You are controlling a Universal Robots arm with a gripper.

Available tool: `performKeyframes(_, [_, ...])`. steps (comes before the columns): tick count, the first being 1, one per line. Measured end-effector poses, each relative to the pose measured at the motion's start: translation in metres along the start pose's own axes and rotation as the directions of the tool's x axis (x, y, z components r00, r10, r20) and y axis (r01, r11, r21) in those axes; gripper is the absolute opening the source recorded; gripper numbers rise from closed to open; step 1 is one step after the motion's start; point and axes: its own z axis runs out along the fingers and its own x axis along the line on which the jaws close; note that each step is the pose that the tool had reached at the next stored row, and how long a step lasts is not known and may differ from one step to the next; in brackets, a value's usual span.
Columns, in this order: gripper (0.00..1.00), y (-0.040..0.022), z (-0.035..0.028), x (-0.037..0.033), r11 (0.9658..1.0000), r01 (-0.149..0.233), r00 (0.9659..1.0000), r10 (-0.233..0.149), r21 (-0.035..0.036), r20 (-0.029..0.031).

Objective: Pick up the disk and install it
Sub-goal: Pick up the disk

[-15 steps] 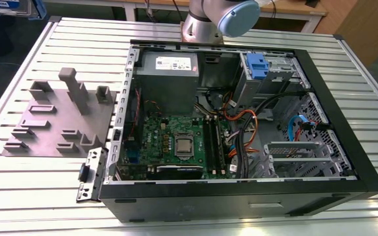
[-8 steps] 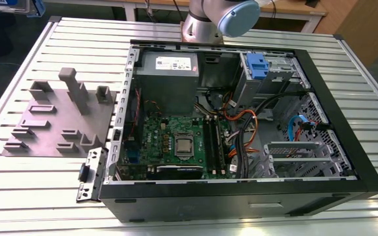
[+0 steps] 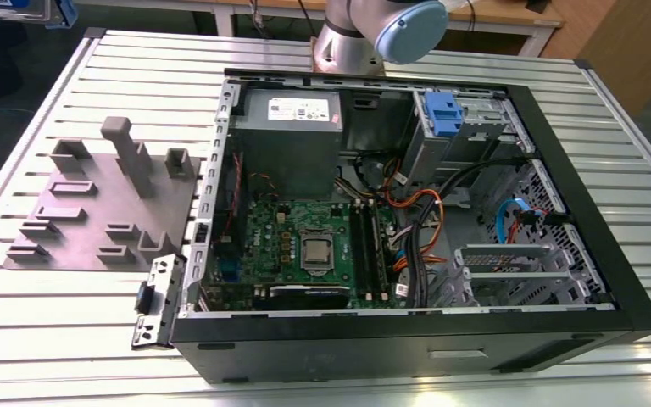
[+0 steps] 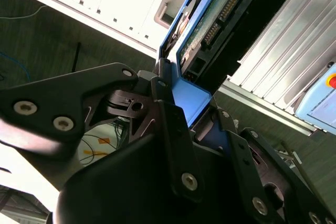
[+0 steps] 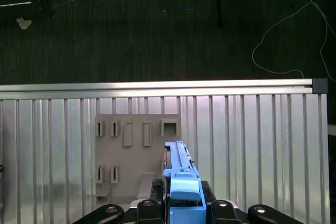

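My gripper [image 5: 184, 206] is shut on the disk [image 5: 179, 167], a flat drive in a bright blue carrier frame. It is held edge-on, high above the slatted metal table. In the second wrist view the disk [image 4: 212, 22] shows its circuit side and connector pins, and the blue frame sits between the black fingers [image 4: 169, 124] of the gripper [image 4: 193, 100]. In the first wrist view the disk hangs over the grey fixture plate [image 5: 136, 156]. The open computer case [image 3: 580, 254] lies on the table in the exterior view, with its metal drive cage [image 3: 478, 136] at the far corner.
A grey fixture plate [image 3: 99, 203] with upright pegs stands at the exterior view's left of the case. Inside the case are a grey power supply box [image 3: 292, 114], the motherboard [image 3: 308, 246] and loose cables [image 3: 416, 212]. The arm's elbow [image 3: 376, 30] rises behind the case. Beyond the table edge [image 5: 157, 85] lies dark floor.
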Motion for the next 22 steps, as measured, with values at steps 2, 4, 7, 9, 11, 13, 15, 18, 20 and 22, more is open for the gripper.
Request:
performKeyframes(2, [0.36,0.0,-0.0012,0.0,1.0,0.0,1.0,0.0,0.0001,0.0])
performKeyframes(4, [0.36,0.0,-0.0021,-0.0001,1.0,0.0,1.0,0.0,0.0,0.0])
performKeyframes(7, [0.36,0.0,-0.0029,-0.0001,1.0,0.0,1.0,0.0,0.0001,0.0])
performKeyframes(9, [0.36,0.0,-0.0035,-0.0001,1.0,0.0,1.0,0.0,0.0001,0.0])
performKeyframes(11, [0.36,0.0,-0.0043,-0.0001,1.0,0.0,1.0,0.0,0.0,0.0])
performKeyframes(13, [0.36,0.0,-0.0046,-0.0001,1.0,0.0,1.0,0.0,0.0,0.0])
performKeyframes(15, [0.36,0.0,-0.005,-0.0001,1.0,0.0,1.0,0.0,0.0001,0.0])
performKeyframes(18, [0.36,0.0,-0.0058,-0.0001,1.0,0.0,1.0,0.0,0.0,0.0])
performKeyframes(20, [0.36,0.0,-0.0062,-0.0001,1.0,0.0,1.0,0.0,0.0,-0.0001])
performKeyframes(22, [0.36,0.0,-0.0067,-0.0002,1.0,0.0,1.0,0.0,0.0001,0.0])
